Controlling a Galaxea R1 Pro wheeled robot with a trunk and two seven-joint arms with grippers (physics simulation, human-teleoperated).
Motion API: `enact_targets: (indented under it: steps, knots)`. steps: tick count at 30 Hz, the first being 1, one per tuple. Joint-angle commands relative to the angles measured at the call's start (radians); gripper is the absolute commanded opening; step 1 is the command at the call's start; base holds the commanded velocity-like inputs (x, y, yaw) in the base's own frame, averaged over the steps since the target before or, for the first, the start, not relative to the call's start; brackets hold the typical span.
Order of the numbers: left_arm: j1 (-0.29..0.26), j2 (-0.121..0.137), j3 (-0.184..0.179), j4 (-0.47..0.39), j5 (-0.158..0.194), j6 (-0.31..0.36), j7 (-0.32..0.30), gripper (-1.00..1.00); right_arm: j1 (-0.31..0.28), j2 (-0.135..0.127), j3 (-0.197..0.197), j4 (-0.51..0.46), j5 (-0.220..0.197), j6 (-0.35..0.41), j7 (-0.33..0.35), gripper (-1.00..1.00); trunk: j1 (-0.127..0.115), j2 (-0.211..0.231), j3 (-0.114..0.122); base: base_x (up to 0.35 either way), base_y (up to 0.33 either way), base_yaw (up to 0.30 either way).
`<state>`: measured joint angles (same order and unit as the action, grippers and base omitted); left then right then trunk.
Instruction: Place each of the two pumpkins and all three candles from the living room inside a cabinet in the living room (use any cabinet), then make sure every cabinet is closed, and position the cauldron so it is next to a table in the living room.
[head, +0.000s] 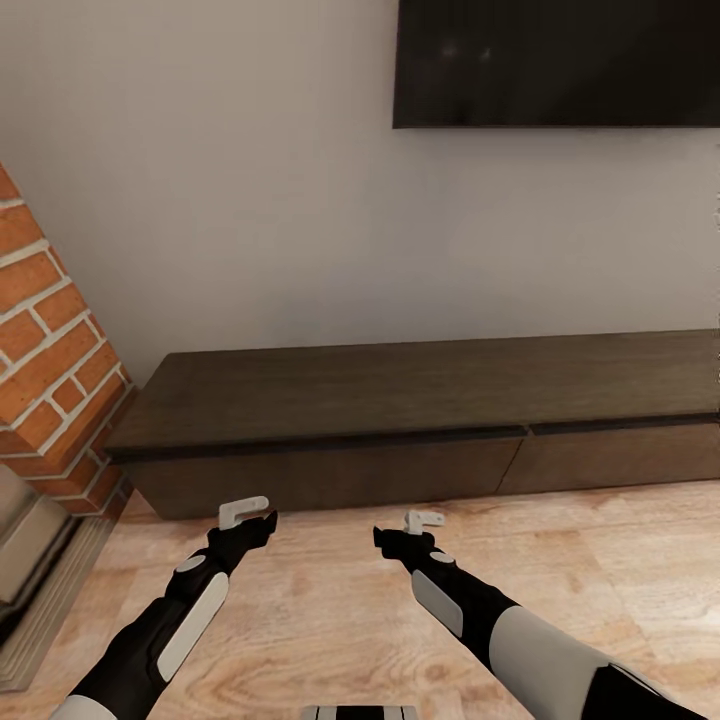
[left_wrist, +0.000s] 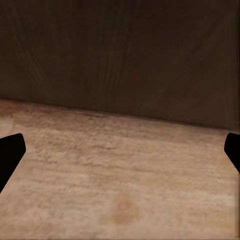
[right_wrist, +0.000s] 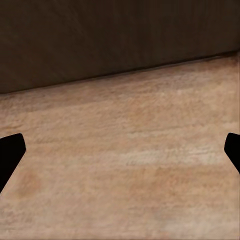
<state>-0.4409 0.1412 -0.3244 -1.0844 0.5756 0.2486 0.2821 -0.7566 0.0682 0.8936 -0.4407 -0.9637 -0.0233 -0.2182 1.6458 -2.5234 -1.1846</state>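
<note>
Dark-brown wood: the cabinet (head: 420, 420) runs long and low against the pale wall (head: 250, 200), flat top bare, two wide handleless drawer fronts meeting at a seam right of centre. Both fronts sit flush with the body; drawers shut.

TV (head: 558, 62), black, hangs on the wall above the cabinet's right half. Brick column (head: 50, 340) stands just beside the cabinet's left end. Floor (head: 330, 610) is light wood plank, running up to the cabinet base.

Left gripper (head: 248, 514): held low over the floor, near the cabinet's left drawer front, not touching it. Right gripper (head: 420, 525): likewise low over the floor, in front of the same drawer, nearer the seam, apart from the wood. Both arms reach forward toward the cabinet, side by side with a gap between them.

Left wrist view: fingertips (left_wrist: 11, 152) black, at opposite edges of the frame, spread wide, nothing between them. Ahead lies floor (left_wrist: 120, 175), then the cabinet front (left_wrist: 120, 50) rising from it.

Right wrist view: fingertips (right_wrist: 11, 152) again at opposite edges, wide apart, empty gap. Floor (right_wrist: 125, 160) ahead, cabinet front (right_wrist: 110, 35) beyond, its base line running on a slant across the frame.

Cabinet top holds nothing in the part in view.
</note>
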Motion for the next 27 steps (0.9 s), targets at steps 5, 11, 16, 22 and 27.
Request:
enact_targets:
  steps: [5, 11, 16, 22, 27]
  knots:
    - [-0.005, -0.029, -0.001, -0.001, 0.007, 0.167, 0.014, 1.00, -0.001, -0.001, 0.008, 0.000, -0.009, 0.003, -0.007, 1.00, -0.002, 0.001, 0.019, 0.000, 0.000, 0.000]
    - [-0.014, -0.047, 0.067, -0.002, 0.006, 0.358, 0.015, 1.00, -0.001, 0.000, 0.006, 0.001, -0.009, 0.047, -0.007, 1.00, -0.005, 0.002, 0.042, 0.000, 0.000, 0.000]
    - [-0.019, -0.048, 0.095, -0.003, 0.005, 0.479, 0.014, 1.00, -0.001, 0.000, 0.005, 0.002, -0.064, 0.129, -0.007, 1.00, -0.007, 0.003, 0.061, 0.000, 0.000, 0.000]
    - [-0.021, -0.047, 0.137, -0.003, 0.004, 0.526, 0.015, 1.00, -0.001, -0.001, 0.008, -0.002, -0.111, 0.153, -0.002, 1.00, -0.010, 0.005, 0.084, 0.000, 0.000, 0.000]
    - [-0.021, -0.046, 0.182, -0.014, 0.005, 0.578, 0.015, 1.00, -0.001, 0.002, 0.008, -0.002, -0.115, 0.161, -0.003, 1.00, -0.012, 0.006, 0.104, 0.000, 0.000, 0.000]
